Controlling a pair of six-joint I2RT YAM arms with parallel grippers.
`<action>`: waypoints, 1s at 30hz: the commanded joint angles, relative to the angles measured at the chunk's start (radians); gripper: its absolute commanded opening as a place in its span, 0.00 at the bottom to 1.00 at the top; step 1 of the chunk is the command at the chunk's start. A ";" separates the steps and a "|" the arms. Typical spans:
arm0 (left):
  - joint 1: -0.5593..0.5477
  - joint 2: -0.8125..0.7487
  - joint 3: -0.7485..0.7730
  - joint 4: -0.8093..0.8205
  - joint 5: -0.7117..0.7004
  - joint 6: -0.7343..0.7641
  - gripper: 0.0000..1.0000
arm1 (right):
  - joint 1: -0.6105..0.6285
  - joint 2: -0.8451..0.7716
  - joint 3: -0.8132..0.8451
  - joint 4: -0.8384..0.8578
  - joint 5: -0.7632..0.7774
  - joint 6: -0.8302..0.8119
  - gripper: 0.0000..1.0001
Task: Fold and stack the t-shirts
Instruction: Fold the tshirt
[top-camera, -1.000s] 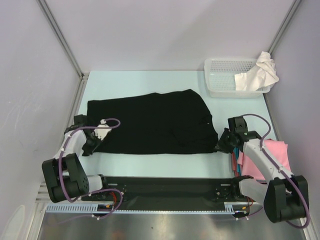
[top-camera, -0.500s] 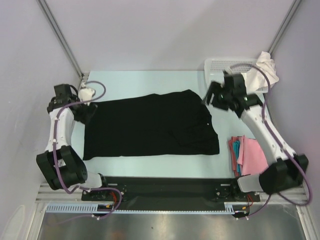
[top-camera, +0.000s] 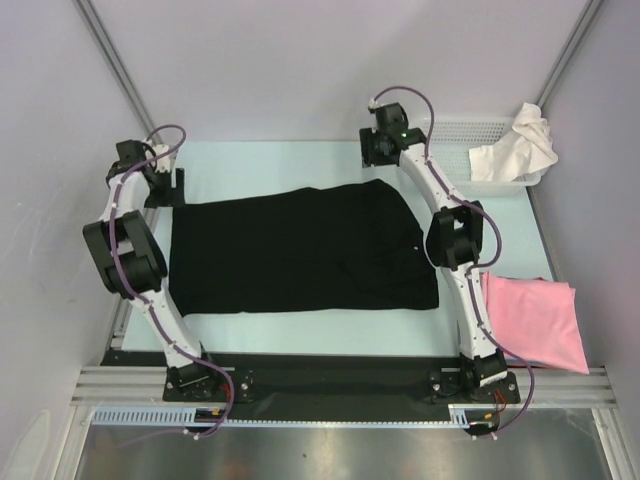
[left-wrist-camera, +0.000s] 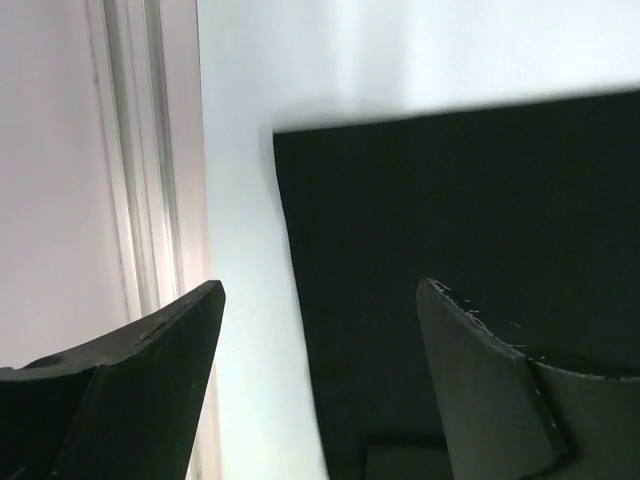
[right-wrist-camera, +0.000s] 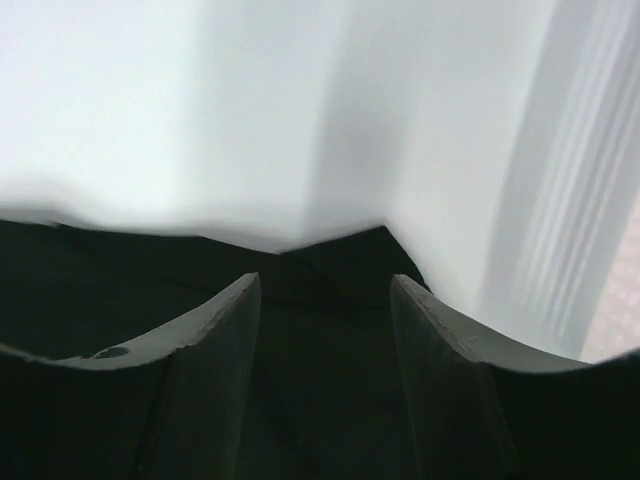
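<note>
L claw (left-wrist-camera: 320, 288) & R claw (right-wrist-camera: 325, 280) gape wide, empty, over black shirt's (top-camera: 300, 250) far corners; if I pinch unevenly, fold cd skew.

Both arms are stretched far up the frame. The left arm (top-camera: 125, 255) runs up the left side, elbow at mid-height, and the left gripper (top-camera: 166, 186) points down at upper left, fingers spread with nothing between them. The right arm (top-camera: 455, 235) reaches to upper centre, and the right gripper (top-camera: 380, 151) likewise gapes empty.
</note>
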 joint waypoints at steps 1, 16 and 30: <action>0.012 0.066 0.127 0.016 0.024 -0.099 0.84 | -0.002 0.000 -0.075 0.058 0.047 -0.092 0.61; 0.034 0.307 0.270 0.007 0.129 -0.093 0.85 | 0.000 0.145 -0.039 0.068 -0.005 -0.124 0.38; 0.054 0.400 0.327 -0.097 0.333 -0.050 0.62 | 0.004 -0.022 -0.131 0.022 -0.068 -0.104 0.00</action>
